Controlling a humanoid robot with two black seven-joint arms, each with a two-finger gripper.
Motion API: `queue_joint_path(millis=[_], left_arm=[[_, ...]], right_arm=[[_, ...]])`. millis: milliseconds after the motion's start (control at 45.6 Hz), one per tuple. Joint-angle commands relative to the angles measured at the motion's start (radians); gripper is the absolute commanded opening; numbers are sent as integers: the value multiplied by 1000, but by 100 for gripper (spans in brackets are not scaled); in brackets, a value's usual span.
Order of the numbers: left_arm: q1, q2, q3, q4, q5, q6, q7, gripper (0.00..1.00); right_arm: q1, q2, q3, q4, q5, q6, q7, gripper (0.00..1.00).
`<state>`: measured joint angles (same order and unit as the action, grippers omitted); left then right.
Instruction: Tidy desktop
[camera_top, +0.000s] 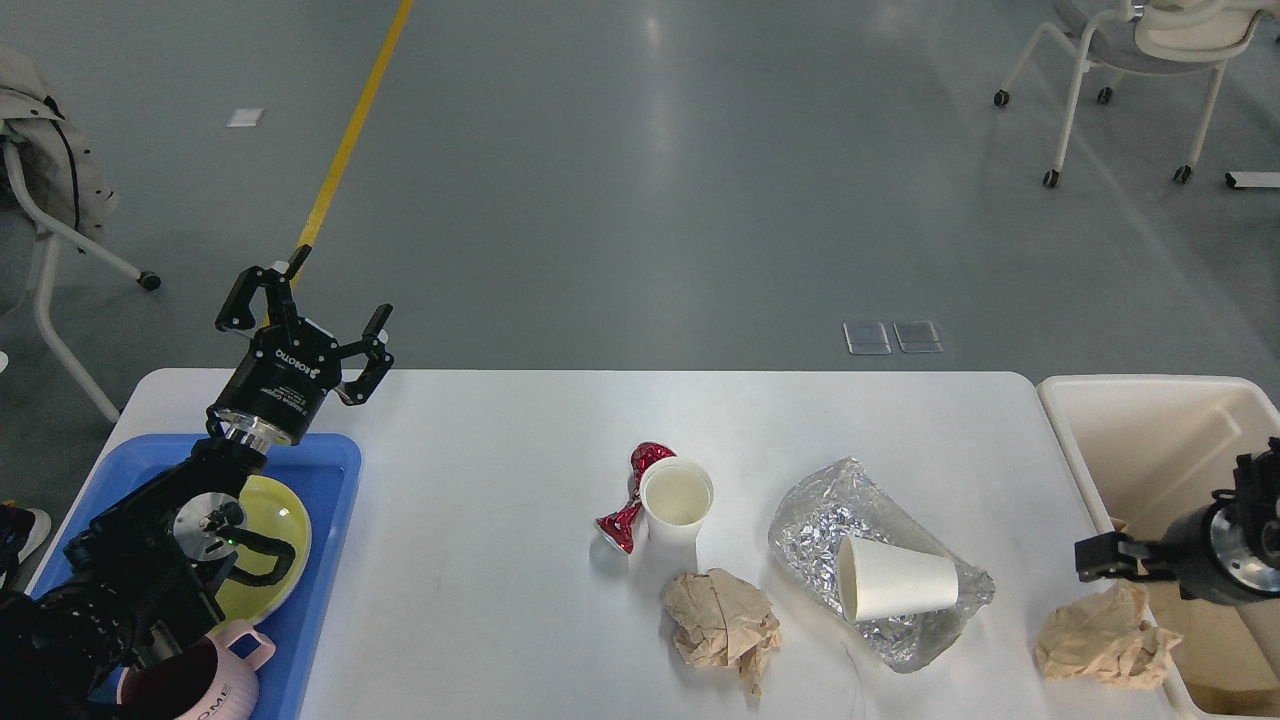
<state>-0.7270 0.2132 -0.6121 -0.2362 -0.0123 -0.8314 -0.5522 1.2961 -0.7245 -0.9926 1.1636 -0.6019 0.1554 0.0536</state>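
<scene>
A pink mug (205, 680) is being seen at the near left corner, standing in the blue tray (325, 560) beside a yellow-green plate (275, 545). The table (480, 480) is being cluttered toward its near right: two crumpled brown paper wads (722, 625) (1105, 640), an upright paper cup (677, 500) touching a red crushed wrapper (632, 500), and a second paper cup (893, 580) lying on crinkled foil (850, 520), its long axis running left to right. The left pincer (305, 305) is being held spread and empty above the far left edge. The right pincer (1100, 558) is being held over the cream bin (1130, 420) at the right edge; its opening cannot be told. The right arm is judged nearer the rubbish, the closest wad lying just below that pincer.
</scene>
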Motion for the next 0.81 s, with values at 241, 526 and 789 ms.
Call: queue_joint_path(millis=[241,526,789], left_arm=[[0,0,0,0,0,0,0,100],[0,0,0,0,0,0,0,100],[0,0,0,0,0,0,0,100]], right_arm=[[-121,37,51,-33,22,-62,0,100],[-219,94,51,-108,28,-185,5,34],[-186,89,58,-99,48,-177,3,0]])
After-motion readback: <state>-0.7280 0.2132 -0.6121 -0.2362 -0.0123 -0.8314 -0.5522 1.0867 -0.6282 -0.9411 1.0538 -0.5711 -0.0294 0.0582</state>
